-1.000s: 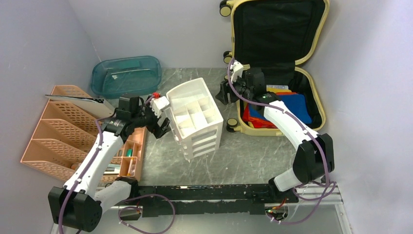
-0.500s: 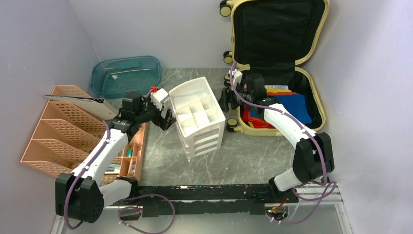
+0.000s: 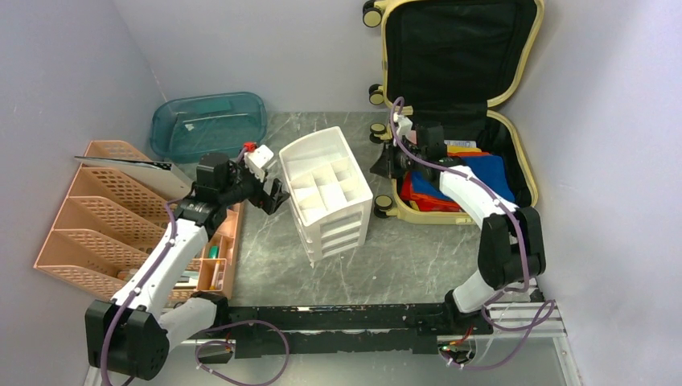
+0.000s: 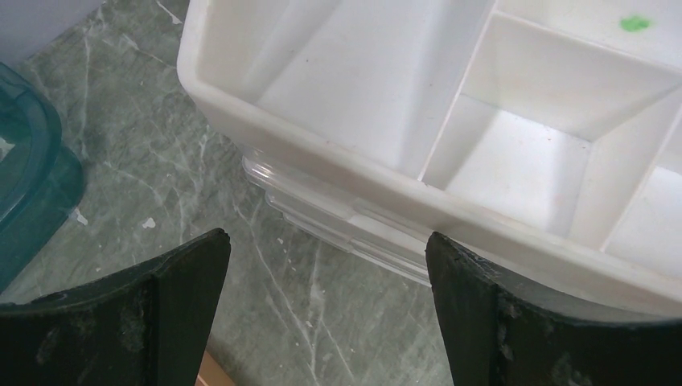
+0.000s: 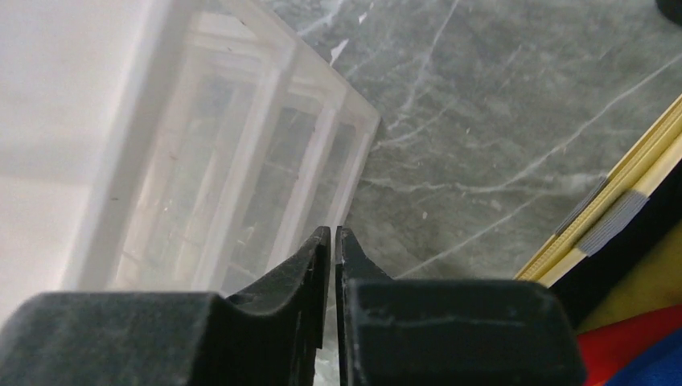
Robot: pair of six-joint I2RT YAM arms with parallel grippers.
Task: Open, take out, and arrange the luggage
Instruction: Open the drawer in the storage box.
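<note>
Left pincer (image 4: 326, 241) gapes wide; right pincer (image 5: 333, 235) closed.

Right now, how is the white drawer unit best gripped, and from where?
I'd grip the white drawer unit by its left top rim, from above: that thin upright wall fits between jaws, and the open left end effector hangs beside it.

From above, the light is even and diffuse: the pale walls are bright, only faint soft shadows lie on the marble table (image 3: 402, 257) beside the white drawer unit (image 3: 326, 193), and the black lining of the luggage (image 3: 458, 48) is so dark that it shows little detail. At my left wrist the unit's top tray is bright, close to washed out, while my dark left fingers (image 4: 169, 314) look fairly crisp. At my right wrist my right fingers (image 5: 265, 322) are near-black and soft-edged, the unit's upper-left part is blown to plain white, and the marble is sharper.
</note>
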